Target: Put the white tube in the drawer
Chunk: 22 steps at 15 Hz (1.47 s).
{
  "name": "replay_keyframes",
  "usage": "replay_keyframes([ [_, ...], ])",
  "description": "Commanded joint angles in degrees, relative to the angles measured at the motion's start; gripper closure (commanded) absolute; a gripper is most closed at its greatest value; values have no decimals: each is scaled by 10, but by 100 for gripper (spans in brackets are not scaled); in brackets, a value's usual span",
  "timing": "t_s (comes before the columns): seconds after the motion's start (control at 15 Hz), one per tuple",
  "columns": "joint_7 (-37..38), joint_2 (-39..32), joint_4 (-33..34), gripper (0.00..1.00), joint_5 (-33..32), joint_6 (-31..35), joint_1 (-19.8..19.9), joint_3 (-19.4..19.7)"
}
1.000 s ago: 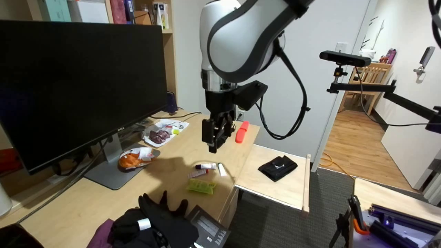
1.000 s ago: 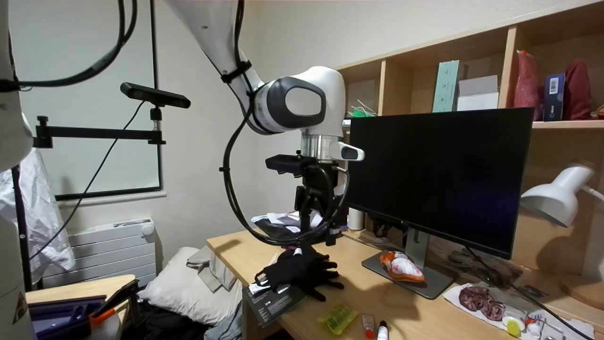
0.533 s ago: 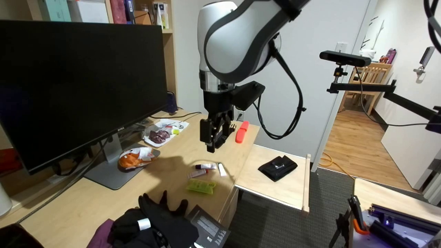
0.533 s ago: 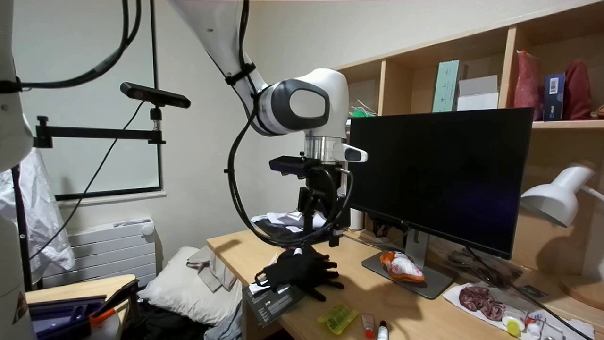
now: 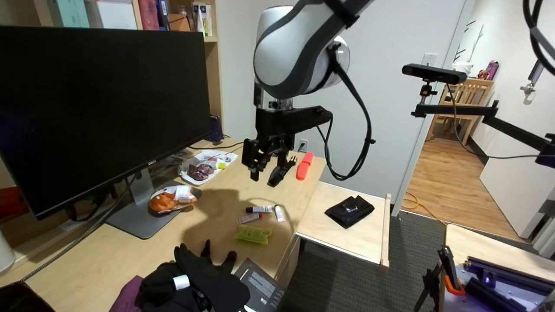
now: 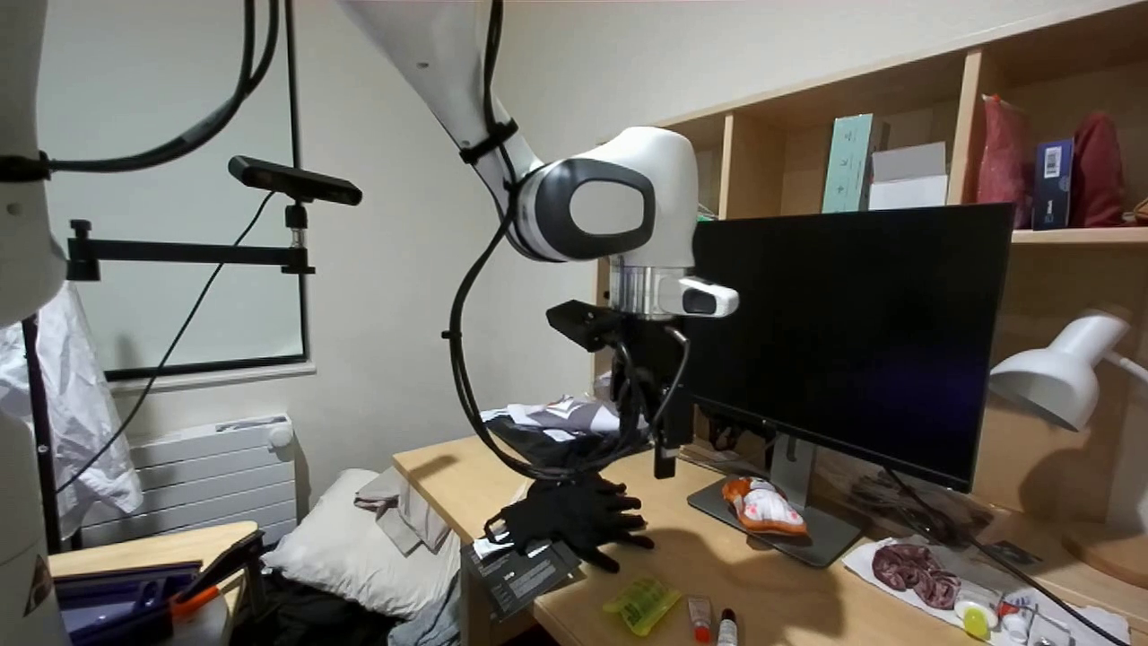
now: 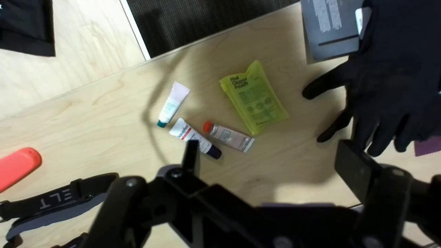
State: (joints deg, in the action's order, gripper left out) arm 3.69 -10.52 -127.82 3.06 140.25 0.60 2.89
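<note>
The white tube [image 7: 174,103], small and whitish with a green cap, lies on the desk in the wrist view. It shows in an exterior view [image 5: 279,213] near the desk edge beside the drawer. The drawer [image 5: 316,208] is pulled out and holds a black pouch [image 5: 349,211]; its light wood floor also shows in the wrist view [image 7: 93,38]. My gripper [image 7: 270,153] is open and empty, its fingers wide apart. It hangs above the desk [image 5: 263,180], higher than the tube and farther back. Tube and drawer are out of view in an exterior view where the gripper is partly hidden by cables.
A dark-capped tube [image 7: 196,137], a red-capped tube [image 7: 229,136] and a yellow pouch [image 7: 255,98] lie close to the white tube. Black gloves [image 7: 389,75], a multitool [image 7: 58,201] and a red-orange case [image 5: 305,166] are on the desk. A monitor [image 5: 104,112] stands behind.
The wrist has turned, so the gripper's two fingers now show apart. The arm has shifted slightly towards the monitor. The desk objects have not moved.
</note>
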Motion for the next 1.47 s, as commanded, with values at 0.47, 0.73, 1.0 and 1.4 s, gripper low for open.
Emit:
replay_keyframes([
  [0.47, 99, -188, 132, 0, -18, 28, 1, 37],
  [0.73, 127, -261, 175, 0, -6, 55, 2, 47],
  [1.0, 149, -308, 220, 0, 8, 56, 9, 54],
  [1.4, 152, -350, 260, 0, 21, 53, 26, 55],
])
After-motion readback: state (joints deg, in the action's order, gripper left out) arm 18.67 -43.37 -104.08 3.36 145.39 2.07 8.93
